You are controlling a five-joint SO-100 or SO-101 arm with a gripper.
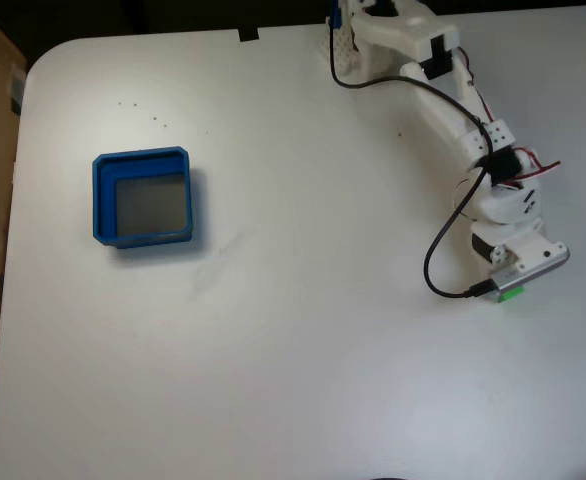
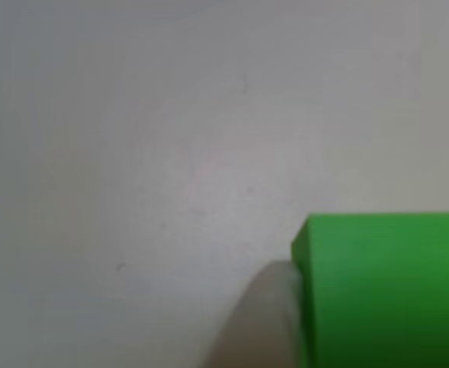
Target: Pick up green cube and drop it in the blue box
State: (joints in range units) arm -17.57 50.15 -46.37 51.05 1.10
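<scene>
- In the other view, a pale fingertip [image 2: 267, 318] lies just beside the green cube [image 2: 385, 291] on its nine o'clock side; whether the jaws pinch the cube or stand spread cannot be told.
- In the fixed view the gripper [image 1: 513, 285] sits over the cube, at four o'clock on the table [image 1: 303, 380], with a green sliver showing beneath.
- To do the step well: check both jaws grip the cube squarely, then keep them closed while lifting.
- The blue box [image 1: 145, 197] lies well apart, at nine o'clock.
- Count: one cube, one box, one arm.
</scene>
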